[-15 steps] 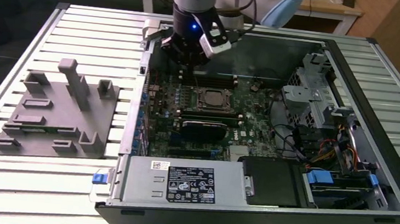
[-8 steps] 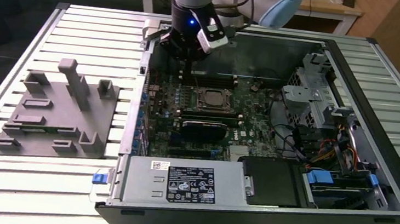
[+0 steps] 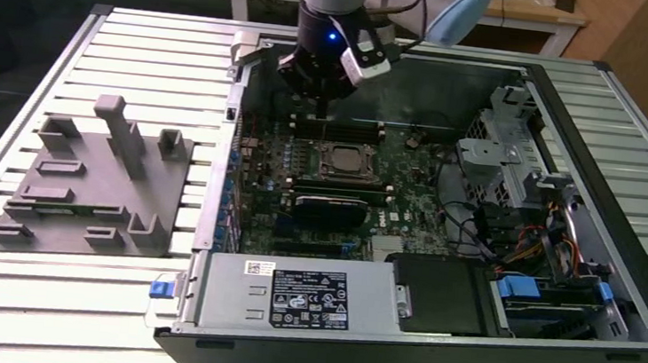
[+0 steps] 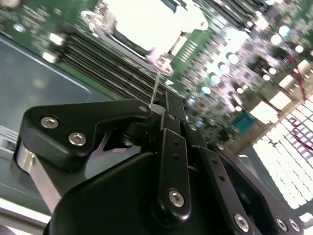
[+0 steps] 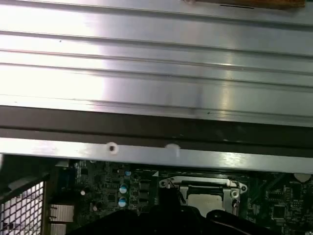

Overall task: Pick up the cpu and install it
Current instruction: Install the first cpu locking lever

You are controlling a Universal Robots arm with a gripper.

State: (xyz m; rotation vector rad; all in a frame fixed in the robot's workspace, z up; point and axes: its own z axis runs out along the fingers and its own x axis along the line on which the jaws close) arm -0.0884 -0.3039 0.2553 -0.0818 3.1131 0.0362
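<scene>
The cpu point(image 3: 344, 159) lies flat in the socket in the middle of the motherboard, inside the open computer case point(image 3: 634, 292). In both wrist views its pale top shines inside the metal socket frame: cpu point(image 4: 146, 22), cpu point(image 5: 205, 199). My gripper point(image 3: 324, 110) hangs just behind the socket, over the memory slots. Its black fingers point(image 4: 172, 122) are pressed together, so the gripper point(image 4: 157, 108) is shut. A thin metal lever point(image 4: 156, 88) rises from the socket up to the fingertips; I cannot tell whether it is clamped.
A grey plastic tray point(image 3: 91, 190) with upright posts lies on the slatted table at the exterior view's left. The power supply point(image 3: 289, 294) fills the case's near end and a drive cage point(image 3: 516, 164) its right. The case wall point(image 5: 146, 127) runs close behind the gripper.
</scene>
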